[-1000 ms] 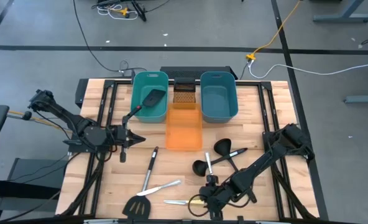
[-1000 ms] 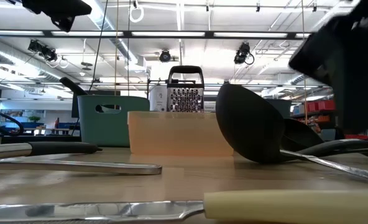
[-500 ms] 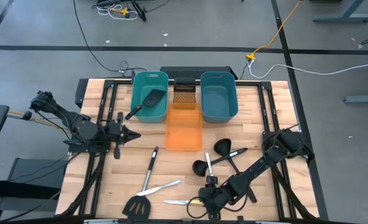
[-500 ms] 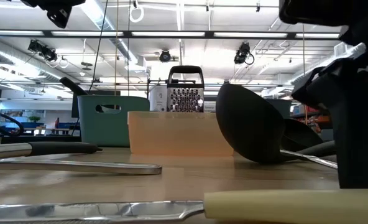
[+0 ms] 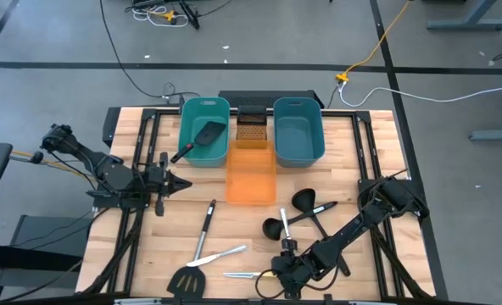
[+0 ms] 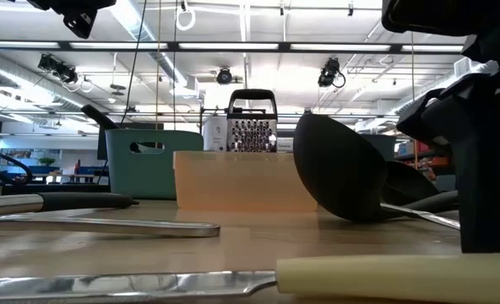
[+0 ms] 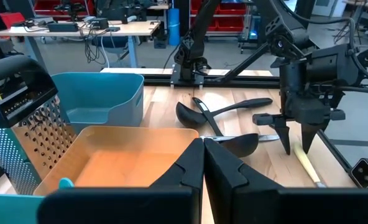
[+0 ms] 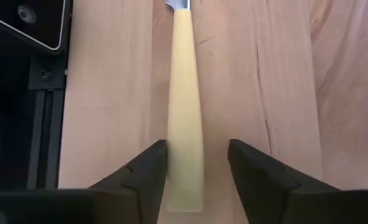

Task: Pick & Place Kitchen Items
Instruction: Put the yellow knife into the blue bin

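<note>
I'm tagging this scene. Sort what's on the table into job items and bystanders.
Job items: cream-handled knife between the open fingers of the right gripper; ladles; slotted spatula; silver knife; spatula in the left teal tub.

Bystanders: orange tub, grater, right teal tub, waiting left gripper.

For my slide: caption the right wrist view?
Right gripper open, straddling the cream-handled knife lying on the wooden table.
</note>
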Robot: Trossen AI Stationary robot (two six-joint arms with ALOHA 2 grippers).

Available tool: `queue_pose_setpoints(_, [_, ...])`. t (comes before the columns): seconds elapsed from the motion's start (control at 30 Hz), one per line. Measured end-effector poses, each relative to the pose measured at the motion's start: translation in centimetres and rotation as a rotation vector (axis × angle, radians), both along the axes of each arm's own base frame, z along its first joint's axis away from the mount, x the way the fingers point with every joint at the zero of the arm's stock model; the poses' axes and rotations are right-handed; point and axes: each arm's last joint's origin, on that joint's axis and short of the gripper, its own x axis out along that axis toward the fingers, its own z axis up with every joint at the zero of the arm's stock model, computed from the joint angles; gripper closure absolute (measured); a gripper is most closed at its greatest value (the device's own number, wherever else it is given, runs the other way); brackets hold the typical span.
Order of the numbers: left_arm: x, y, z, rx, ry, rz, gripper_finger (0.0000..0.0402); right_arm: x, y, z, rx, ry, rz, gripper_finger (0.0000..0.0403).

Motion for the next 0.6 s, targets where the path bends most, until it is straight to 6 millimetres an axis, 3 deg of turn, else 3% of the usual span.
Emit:
queue_pose_setpoints(0.37, [0.0, 0.0, -0.01, 0.001, 0.0, 0.001, 0.0386, -0.58, 0.32, -0.26, -0.048, 0.007, 0.055, 0.0233])
queue_pose_setpoints(0.6, [-0.03, 0.02, -0.15, 0.005, 0.013, 0.002, 0.0386, -0.61, 0.26, -0.3, -0.057, 0.01, 0.081, 0.0288])
